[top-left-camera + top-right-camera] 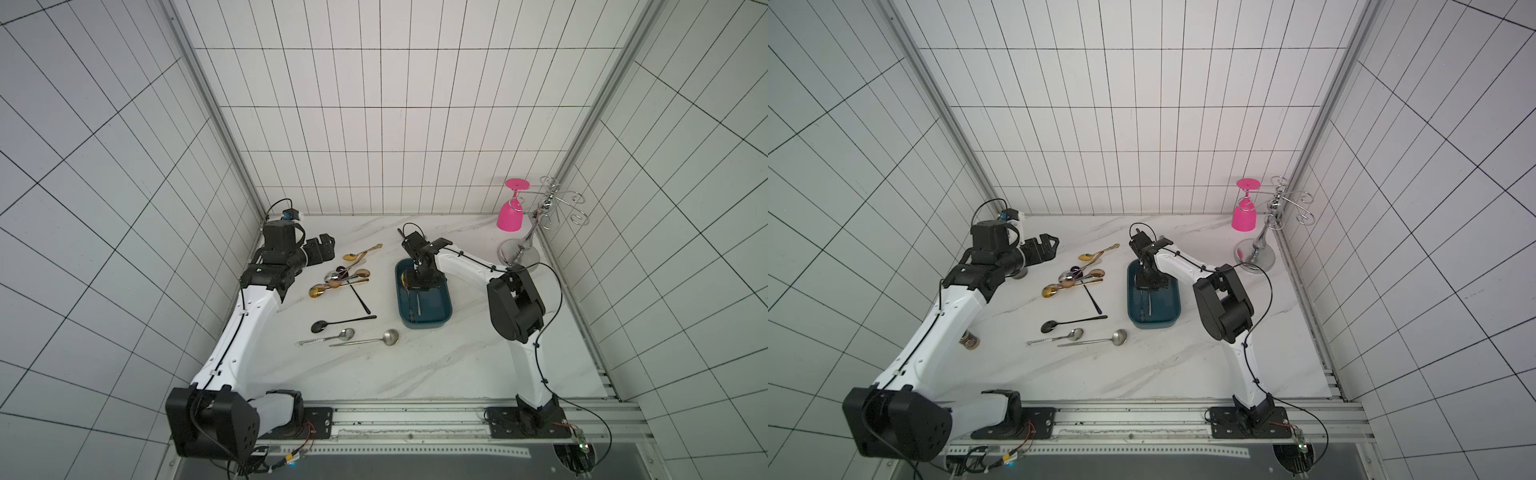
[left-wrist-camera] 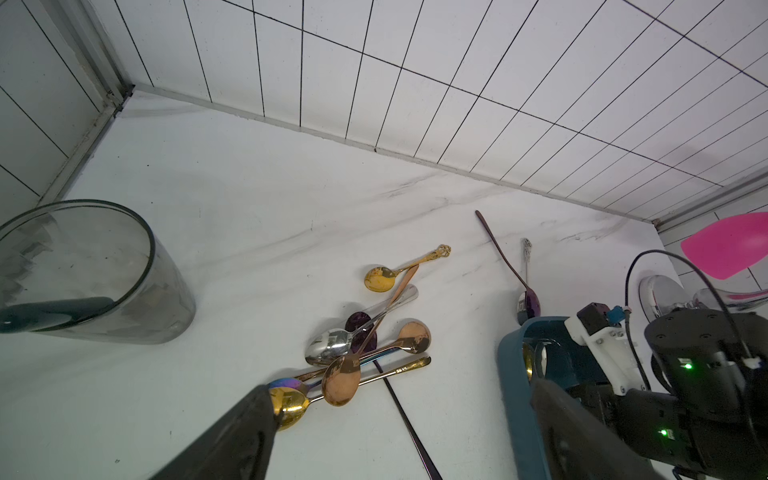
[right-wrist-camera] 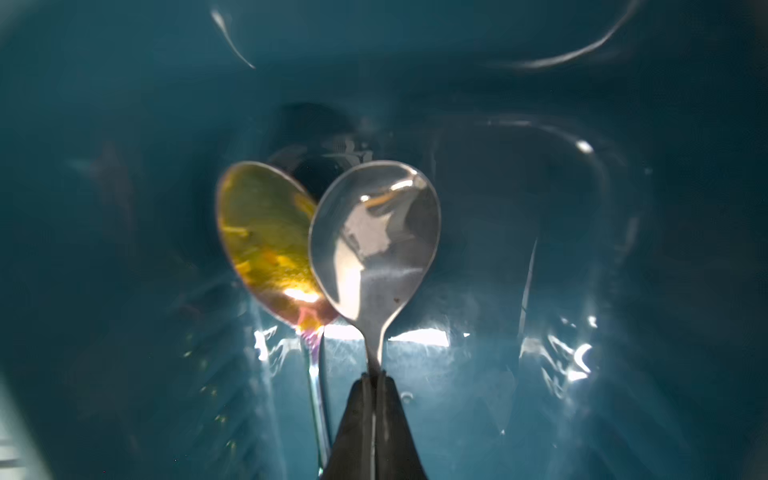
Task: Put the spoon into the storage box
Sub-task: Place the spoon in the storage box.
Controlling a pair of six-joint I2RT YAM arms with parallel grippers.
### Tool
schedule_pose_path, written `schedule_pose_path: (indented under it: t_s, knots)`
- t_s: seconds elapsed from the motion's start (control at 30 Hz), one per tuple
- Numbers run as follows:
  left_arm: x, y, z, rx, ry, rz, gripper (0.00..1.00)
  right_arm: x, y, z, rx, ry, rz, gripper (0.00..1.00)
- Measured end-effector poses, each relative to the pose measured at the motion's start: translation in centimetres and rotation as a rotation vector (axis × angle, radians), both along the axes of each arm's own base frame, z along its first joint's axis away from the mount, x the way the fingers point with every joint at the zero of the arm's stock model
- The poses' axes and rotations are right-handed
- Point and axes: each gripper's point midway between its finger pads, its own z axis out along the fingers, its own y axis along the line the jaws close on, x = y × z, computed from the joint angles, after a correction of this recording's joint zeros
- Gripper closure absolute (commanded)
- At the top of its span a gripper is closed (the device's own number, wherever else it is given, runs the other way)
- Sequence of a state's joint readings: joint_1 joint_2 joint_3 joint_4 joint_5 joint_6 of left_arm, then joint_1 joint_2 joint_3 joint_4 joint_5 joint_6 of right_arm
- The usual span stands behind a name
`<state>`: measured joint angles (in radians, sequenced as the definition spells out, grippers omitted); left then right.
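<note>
Silver spoon (image 3: 374,237), handle partly hidden, gripped by right end effector (image 3: 374,378); left end effector (image 2: 403,386) agape.

Bare marble (image 1: 383,277) between spoon heap (image 1: 341,277) and storage box (image 1: 424,323)

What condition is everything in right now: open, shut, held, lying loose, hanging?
Dark teal plastic storage box: holding spoons.
Shiny silver metal spoon: gripped by handle, inside box.
Gold-bowled spoon: loose in box.
Right gripper: shut on the silver spoon.
Left gripper: open, empty.
Pink plastic goblet: hanging upside down.

Bright even light; storage box (image 3: 124,124) blurred, glaring.
</note>
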<state>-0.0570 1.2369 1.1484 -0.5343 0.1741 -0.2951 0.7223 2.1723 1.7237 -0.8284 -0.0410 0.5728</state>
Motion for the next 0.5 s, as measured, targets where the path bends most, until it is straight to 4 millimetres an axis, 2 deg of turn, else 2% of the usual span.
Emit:
schedule_pose_path:
  t_s: [0.2, 0.3, 0.4, 0.5]
  knots:
    - [0.0, 0.0, -0.1, 0.004, 0.002, -0.002, 0.03, -0.1, -0.1, -0.4, -0.007, 0.006, 0.001, 0.86]
    - [-0.2, -0.1, -0.8, -0.003, 0.019, -0.003, 0.03, 0.0, -0.2, -0.2, -0.011, 0.0, 0.006, 0.84]
    - [-0.6, -0.5, -2.1, -0.032, 0.053, -0.009, 0.03, 0.1, -0.4, 1.0, -0.011, -0.027, 0.016, 0.82]
    - [-1.1, -1.2, -3.7, -0.071, 0.099, -0.012, 0.03, 0.6, -0.7, 3.8, 0.006, -0.087, 0.02, 0.8]
